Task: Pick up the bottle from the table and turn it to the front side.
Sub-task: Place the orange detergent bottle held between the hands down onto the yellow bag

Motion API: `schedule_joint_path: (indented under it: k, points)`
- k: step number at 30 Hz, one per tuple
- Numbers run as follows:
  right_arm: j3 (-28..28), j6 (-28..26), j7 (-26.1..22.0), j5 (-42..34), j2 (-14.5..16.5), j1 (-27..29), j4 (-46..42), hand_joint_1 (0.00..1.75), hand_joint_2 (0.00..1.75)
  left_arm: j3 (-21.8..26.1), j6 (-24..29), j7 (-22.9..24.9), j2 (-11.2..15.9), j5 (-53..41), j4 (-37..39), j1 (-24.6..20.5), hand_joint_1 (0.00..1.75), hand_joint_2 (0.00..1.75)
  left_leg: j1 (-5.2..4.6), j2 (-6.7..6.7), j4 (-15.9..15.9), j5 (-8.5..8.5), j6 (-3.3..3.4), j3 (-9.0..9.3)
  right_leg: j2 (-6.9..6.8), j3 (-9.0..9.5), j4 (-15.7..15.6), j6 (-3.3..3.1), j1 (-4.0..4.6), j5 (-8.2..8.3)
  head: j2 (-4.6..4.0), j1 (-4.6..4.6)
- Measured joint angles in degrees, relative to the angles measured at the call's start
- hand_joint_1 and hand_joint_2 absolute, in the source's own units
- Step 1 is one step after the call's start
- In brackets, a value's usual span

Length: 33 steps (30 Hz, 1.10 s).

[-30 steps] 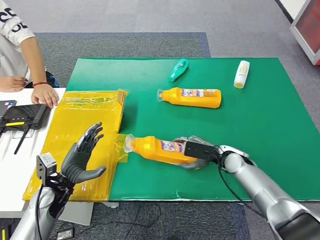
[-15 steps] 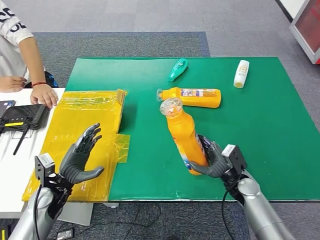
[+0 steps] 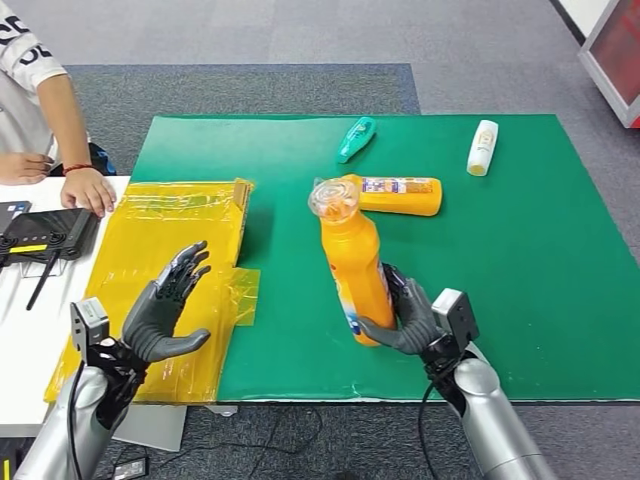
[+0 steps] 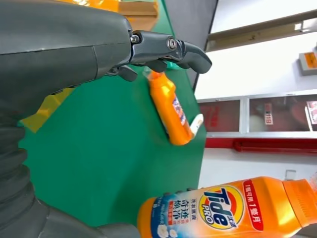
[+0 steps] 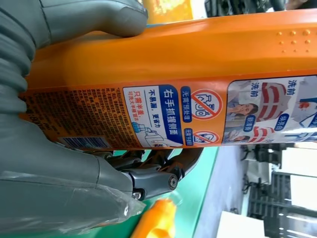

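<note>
Bottle [image 3: 355,270] stands nearly upright in my right hand [image 3: 411,322], cap up; wrist view shows its back label [image 5: 194,114], my left hand [image 3: 155,320] spread empty.

An orange bottle [image 3: 352,262] with a blue-and-white label, green mat [image 3: 528,250], yellow film [image 3: 166,250].

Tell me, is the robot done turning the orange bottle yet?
Not quite. The picking up looks done: the right hand grips the orange bottle, nearly upright above the green mat. Its Tide front faces the left hand, which is open. Still left: finishing the turn to the front.
</note>
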Motion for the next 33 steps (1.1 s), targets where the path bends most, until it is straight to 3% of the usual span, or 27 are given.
schedule_joint_path:
  k: [4, 10, 16, 33]
  points:
    - [1.32, 0.28, -0.38, 0.90, 1.82, -1.32, -0.11, 1.54, 1.75, -1.11, -4.09, 2.48, 0.09, 4.15, 1.14, -3.79, 0.00, 1.75, 0.00, 0.00, 0.00, 0.07, -0.03, -0.02, 0.00, 0.00, 0.00, 0.00, 0.00, 0.06, 0.01, 0.01]
    - [6.85, -4.13, -0.01, 5.88, 4.77, -5.05, 0.54, 1.60, 1.75, -3.49, -7.84, 9.44, 0.12, 13.47, 6.50, -12.34, 0.00, 1.75, 0.00, 0.00, 0.00, 0.19, -0.03, -0.02, 0.00, -0.02, 0.01, -0.03, 0.01, 0.18, 0.01, 0.02]
    - [10.58, -7.50, 0.13, 8.59, 6.21, -7.07, 1.71, 1.61, 1.75, -4.25, -10.99, 13.82, 0.38, 22.37, 13.55, -17.72, 0.00, 1.75, 0.00, 0.00, 0.00, 0.25, -0.01, -0.07, 0.00, -0.06, 0.01, -0.04, 0.00, 0.23, 0.00, 0.00]
    - [13.88, -10.68, 0.56, 10.68, 7.29, -8.70, 4.86, 1.72, 1.75, -5.10, -10.02, 15.65, 0.75, 24.68, 19.47, -21.27, 0.00, 1.75, 0.00, 0.00, 0.00, 0.25, -0.01, -0.11, 0.00, -0.10, 0.01, -0.04, 0.00, 0.23, 0.00, 0.00]
